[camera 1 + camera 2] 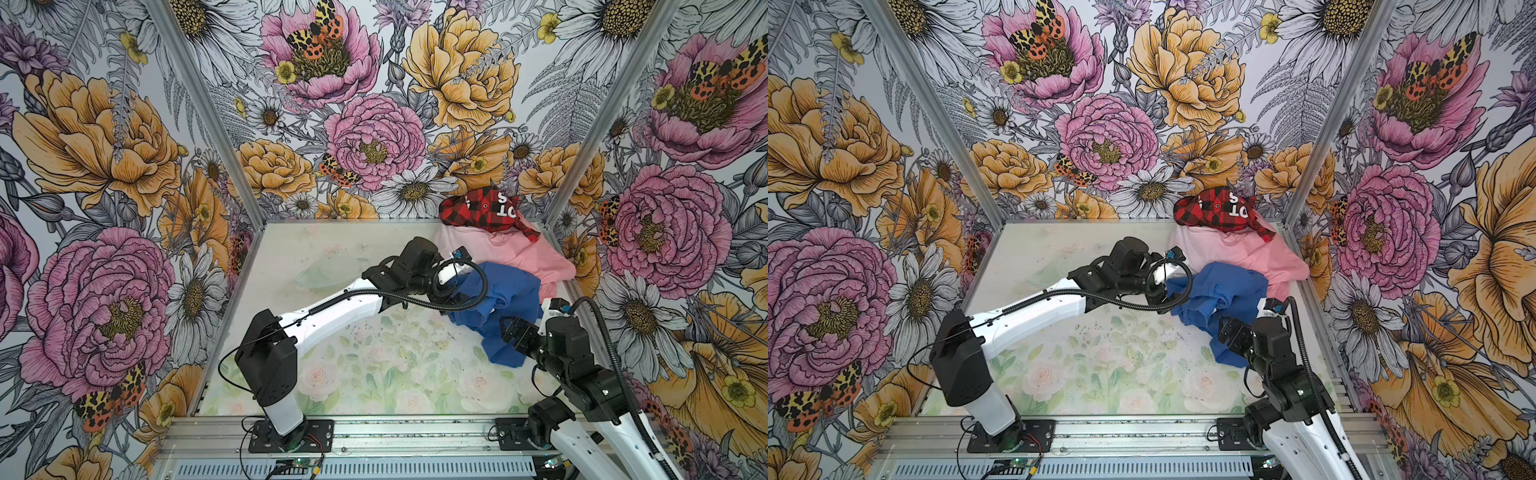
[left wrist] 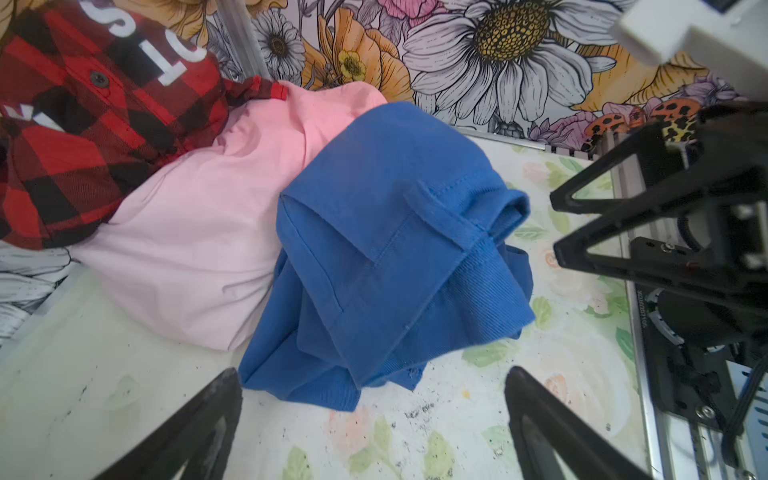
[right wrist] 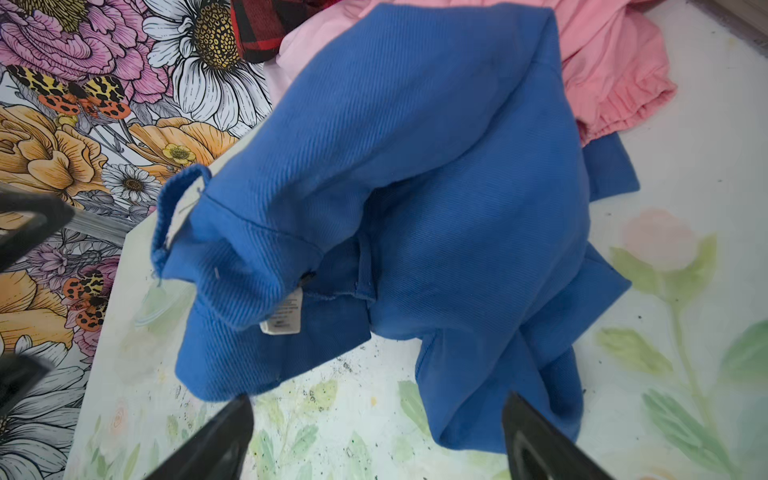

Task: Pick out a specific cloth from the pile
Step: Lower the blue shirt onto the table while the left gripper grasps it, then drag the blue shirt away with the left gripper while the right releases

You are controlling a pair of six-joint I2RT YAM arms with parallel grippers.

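We find the royal-blue shirt [image 1: 498, 299] crumpled on the table [image 1: 353, 345], leaning against the pink garment [image 1: 490, 245] of the pile [image 1: 536, 257], on the side away from the plaid shirt [image 1: 482, 208]. It looks light, soft and floppy, so we'd pinch a raised fold or the ribbed collar [image 3: 224, 282]. The left gripper [image 2: 374, 372] and right gripper [image 3: 378, 397] flank it, fingers spread and empty.

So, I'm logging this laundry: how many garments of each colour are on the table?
Blue cloth: 1
Red-and-black plaid garment: 1
Pink garment: 1
Total: 3
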